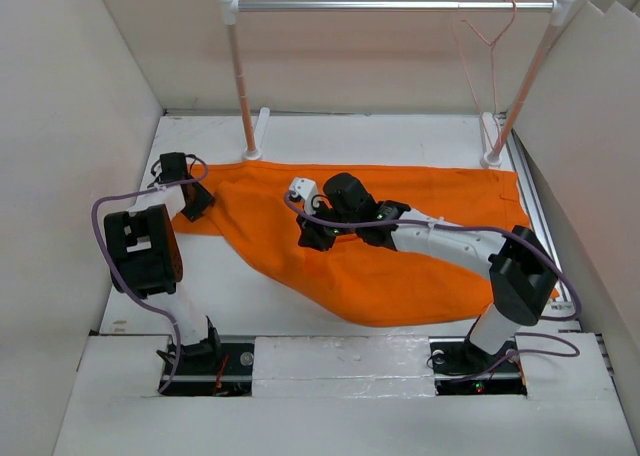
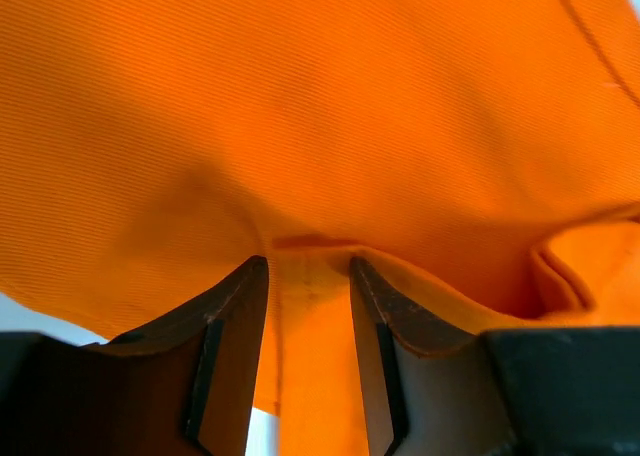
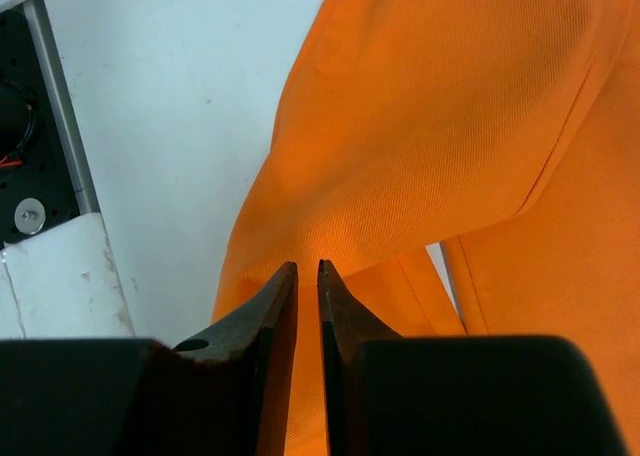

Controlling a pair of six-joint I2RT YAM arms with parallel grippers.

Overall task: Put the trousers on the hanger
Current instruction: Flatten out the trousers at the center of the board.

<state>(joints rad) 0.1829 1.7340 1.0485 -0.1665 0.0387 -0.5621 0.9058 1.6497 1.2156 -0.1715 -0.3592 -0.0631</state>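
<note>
The orange trousers lie spread across the white table, the legs running left. The pinkish-red wire hanger hangs from the right end of the rail, bare. My left gripper is at the trousers' left edge. In the left wrist view its jaws stand narrowly apart, with a bunched fold of the cloth between them. My right gripper is over the middle of the trousers. Its jaws are nearly together on a fold of the cloth.
A silver rail on two posts spans the back of the table. White walls close in the left and right sides. The right arm lies across the trousers. Bare table shows left of the cloth.
</note>
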